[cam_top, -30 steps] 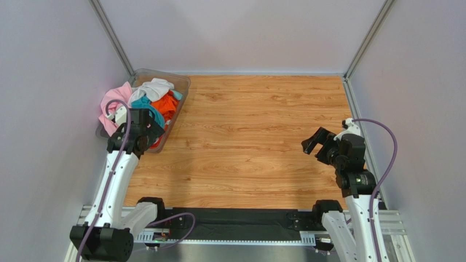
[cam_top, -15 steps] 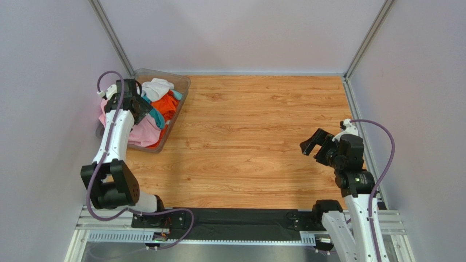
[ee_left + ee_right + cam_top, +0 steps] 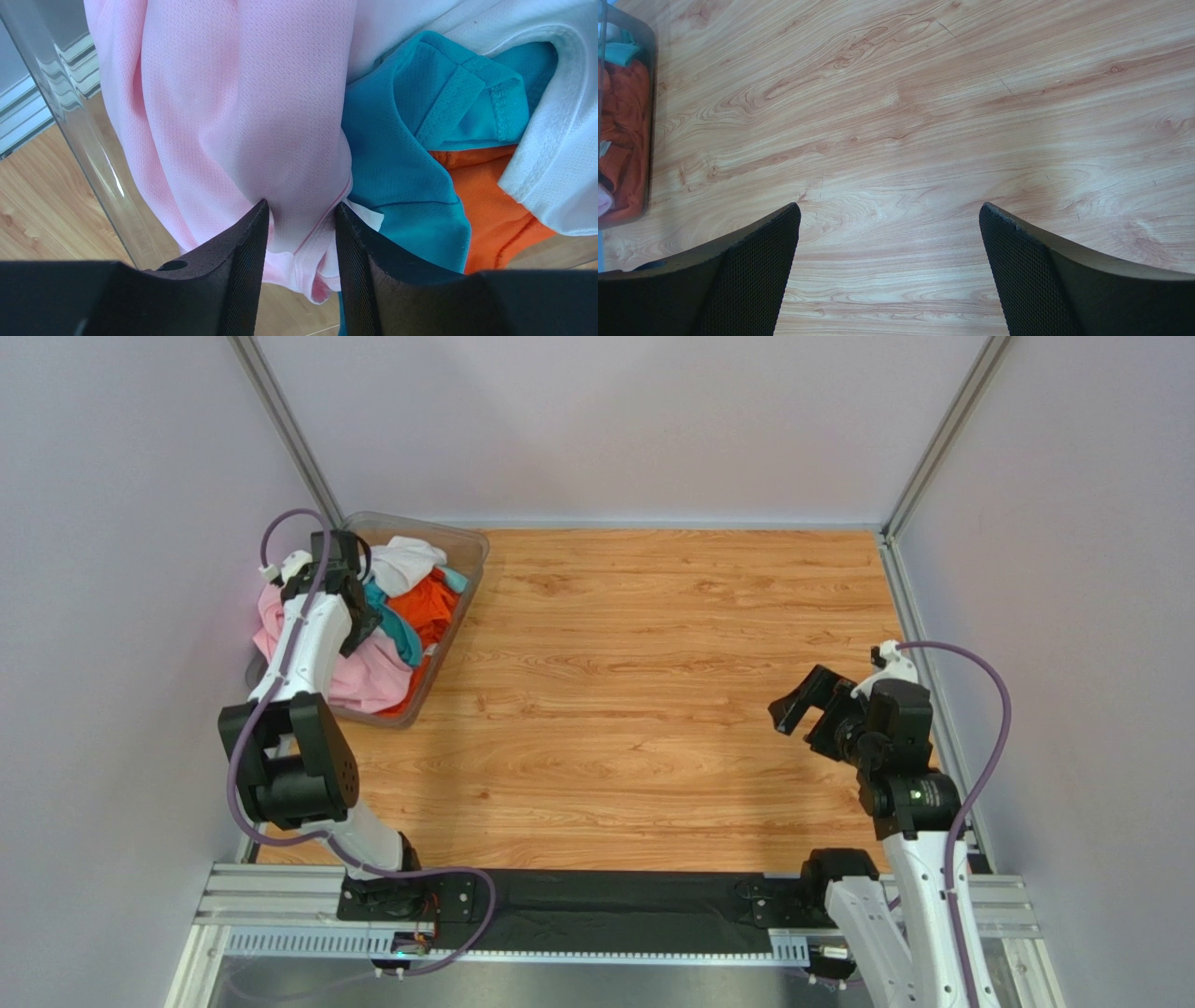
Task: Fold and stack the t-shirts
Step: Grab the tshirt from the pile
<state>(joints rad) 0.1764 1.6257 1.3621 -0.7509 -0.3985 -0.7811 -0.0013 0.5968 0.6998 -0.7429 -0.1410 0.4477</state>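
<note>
Several t-shirts lie heaped in a clear bin [image 3: 471, 557] at the table's far left: a light pink one [image 3: 359, 678] [image 3: 246, 105], a teal one [image 3: 399, 633] [image 3: 407, 175], an orange one [image 3: 429, 608] [image 3: 491, 210] and a white one [image 3: 401, 560] [image 3: 554, 140]. My left gripper [image 3: 345, 591] [image 3: 302, 206] reaches down into the bin. Its jaws stand narrow, with a bunched fold of the pink t-shirt pinched between them. My right gripper [image 3: 802, 700] [image 3: 889, 210] hovers wide open over bare wood at the right, holding nothing.
The bin's clear wall [image 3: 77, 126] runs just left of the pinched pink cloth. Grey walls close in the wooden table [image 3: 673, 686] on three sides. The bin's near end [image 3: 626, 126] shows at the left edge of the right wrist view.
My left arm swung from the bin's near end up over the pile and its jaws closed in on the pink cloth. The right arm has barely moved.
</note>
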